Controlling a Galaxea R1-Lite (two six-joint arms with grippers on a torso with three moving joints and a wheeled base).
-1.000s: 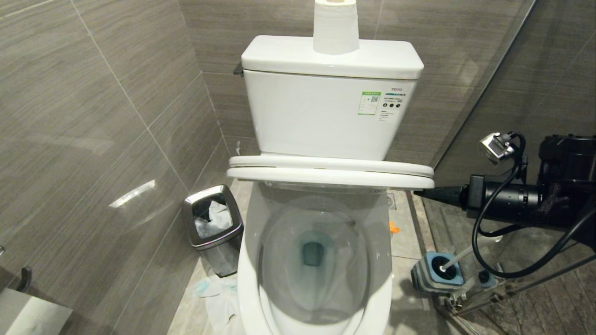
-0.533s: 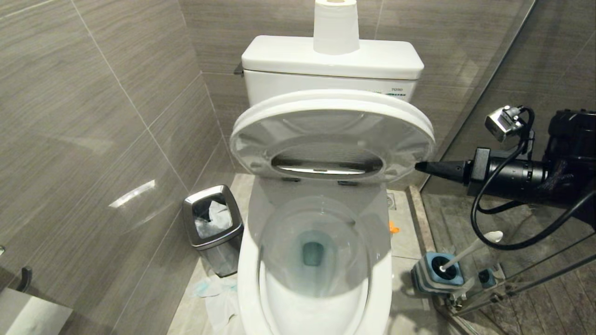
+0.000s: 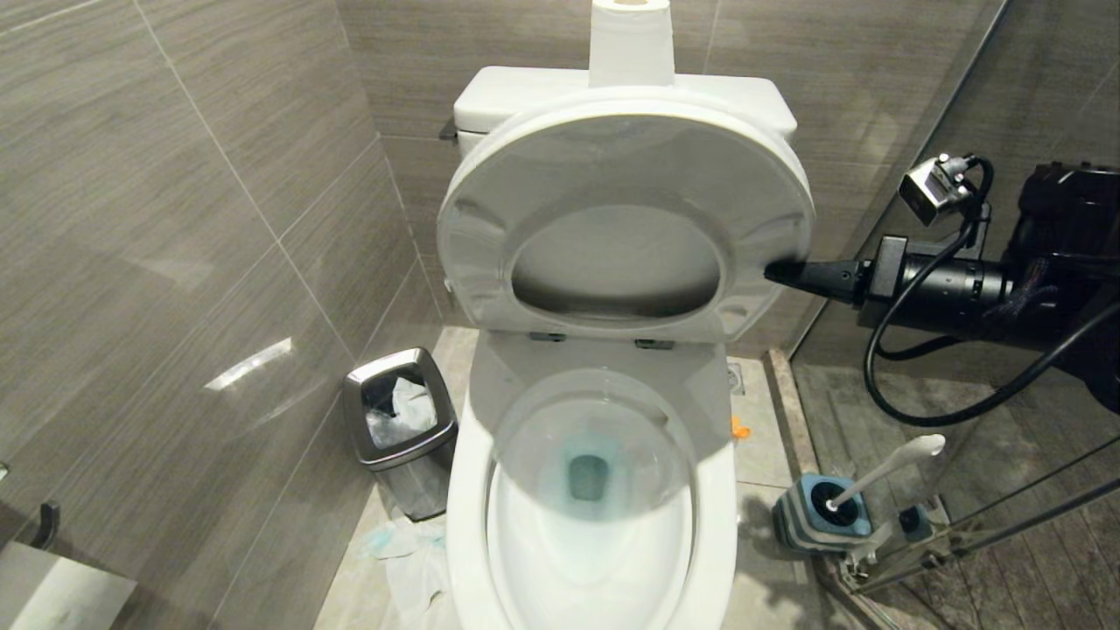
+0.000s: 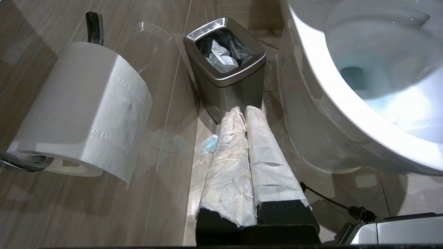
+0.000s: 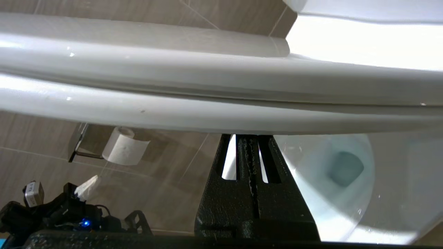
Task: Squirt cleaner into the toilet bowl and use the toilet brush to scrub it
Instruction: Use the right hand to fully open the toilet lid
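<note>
Grey tiled walls close in a narrow stall, with the white toilet as the landmark at its centre. Left of the toilet, on the wall, hangs a paper roll on a holder. Nearer the toilet, just beside the left flank of the bowl, stands a steel bin with crumpled paper in its liner, and more paper lies on the floor at the bowl's left foot. The left gripper hangs low on that side, its two paper-wrapped fingers pressed together with nothing between them, pointing toward the bin, with the bowl's outer wall beside them.

The bowl lies open, with blue-tinted water at its bottom. Above it the seat and lid stand tilted up together, short of the tank, on whose top a second roll stands.

Right of the toilet, the right gripper reaches in level from the side, its black fingers closed to a point. The tip touches the right edge of the raised seat and lid; in the right wrist view it sits against their underside, with the bowl below and beyond it. It holds nothing.

Farther right and lower, on the floor by the glass partition, the brush leans in its grey-and-blue holder, well below the right gripper and apart from it.
</note>
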